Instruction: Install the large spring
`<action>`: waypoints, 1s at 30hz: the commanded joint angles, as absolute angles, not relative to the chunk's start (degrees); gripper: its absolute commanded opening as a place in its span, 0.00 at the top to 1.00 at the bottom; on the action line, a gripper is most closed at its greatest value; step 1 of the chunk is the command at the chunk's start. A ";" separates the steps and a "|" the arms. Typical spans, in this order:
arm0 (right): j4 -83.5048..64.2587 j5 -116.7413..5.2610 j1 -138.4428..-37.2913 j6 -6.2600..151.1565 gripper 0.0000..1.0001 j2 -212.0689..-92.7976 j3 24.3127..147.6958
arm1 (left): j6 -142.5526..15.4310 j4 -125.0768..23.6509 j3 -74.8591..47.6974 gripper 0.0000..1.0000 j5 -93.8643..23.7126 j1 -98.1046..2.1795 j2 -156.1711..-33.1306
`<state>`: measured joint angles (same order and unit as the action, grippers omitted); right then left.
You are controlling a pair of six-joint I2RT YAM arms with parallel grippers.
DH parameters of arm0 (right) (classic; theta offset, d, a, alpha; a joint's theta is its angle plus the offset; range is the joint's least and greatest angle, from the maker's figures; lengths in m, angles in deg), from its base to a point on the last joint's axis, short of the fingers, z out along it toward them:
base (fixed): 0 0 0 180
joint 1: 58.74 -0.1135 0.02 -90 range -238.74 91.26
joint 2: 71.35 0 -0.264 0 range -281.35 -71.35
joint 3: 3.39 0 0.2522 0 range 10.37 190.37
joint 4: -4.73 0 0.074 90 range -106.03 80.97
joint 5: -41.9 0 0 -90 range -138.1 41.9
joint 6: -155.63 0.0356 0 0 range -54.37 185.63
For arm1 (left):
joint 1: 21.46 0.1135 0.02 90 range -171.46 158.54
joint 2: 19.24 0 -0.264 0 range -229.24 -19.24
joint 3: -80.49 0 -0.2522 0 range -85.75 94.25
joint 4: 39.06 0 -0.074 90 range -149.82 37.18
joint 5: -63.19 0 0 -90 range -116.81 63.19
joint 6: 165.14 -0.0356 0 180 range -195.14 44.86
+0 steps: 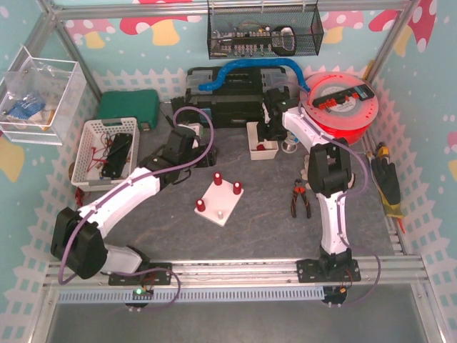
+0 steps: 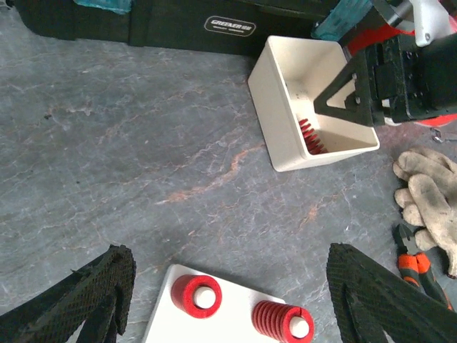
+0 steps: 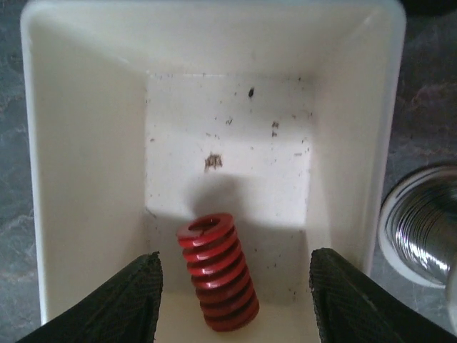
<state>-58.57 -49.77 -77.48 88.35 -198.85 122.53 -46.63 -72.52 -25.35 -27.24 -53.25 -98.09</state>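
The right pincer (image 3: 234, 293) hangs low inside a white bin (image 3: 86, 143), its two dark fingers (image 3: 114, 307) set at a middling width. The large red spring (image 3: 218, 271) lies on its side on the bin floor between them, a gap showing on each side, so nothing is gripped. Past the spring the floor is speckled with dirt up to the far wall. Outside the bin, to this pincer's right, sits a shiny metal coil (image 3: 421, 229).

The left pincer (image 2: 228, 286) is spread wide and holds nothing above the grey bench (image 2: 143, 143). Just under it is a white plate (image 2: 161, 321) with two red springs (image 2: 196, 293) seated on pegs; the top view shows a third, plus one bare peg (image 1: 221, 213). Ahead and to its right stands the bin. Further right lie a work glove (image 2: 428, 193) and pliers (image 2: 418, 268), and behind the bin a black case (image 2: 186, 28).
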 commanded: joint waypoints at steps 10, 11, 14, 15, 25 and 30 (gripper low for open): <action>-63.08 -56.84 -77.55 79.99 0.45 -201.38 125.31 | -46.14 -73.30 -25.37 0.25 -26.06 -52.32 -98.05; -63.08 -56.75 -77.55 79.58 0.45 -201.74 125.66 | -46.14 -73.30 -25.30 0.25 -26.11 -52.33 -98.16; -63.63 -55.80 -77.55 78.76 0.44 -203.39 126.86 | -46.14 -73.38 -25.10 0.25 -26.29 -52.40 -98.18; -64.20 -55.72 -77.55 78.67 0.43 -204.18 127.68 | -46.07 -73.38 -24.98 0.25 -26.30 -52.38 -98.17; -66.50 -53.69 -77.55 77.79 0.38 -208.50 130.05 | -45.63 -73.37 -24.04 0.24 -26.07 -52.30 -99.52; -66.94 -50.30 -77.55 77.01 0.46 -211.53 133.26 | -45.31 -73.30 -23.67 0.23 -25.76 -52.21 -100.22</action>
<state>-64.97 -53.57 -77.55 78.30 -208.43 129.81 -46.37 -72.76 -25.35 -26.56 -52.60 -99.32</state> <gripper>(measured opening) 0.572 0.768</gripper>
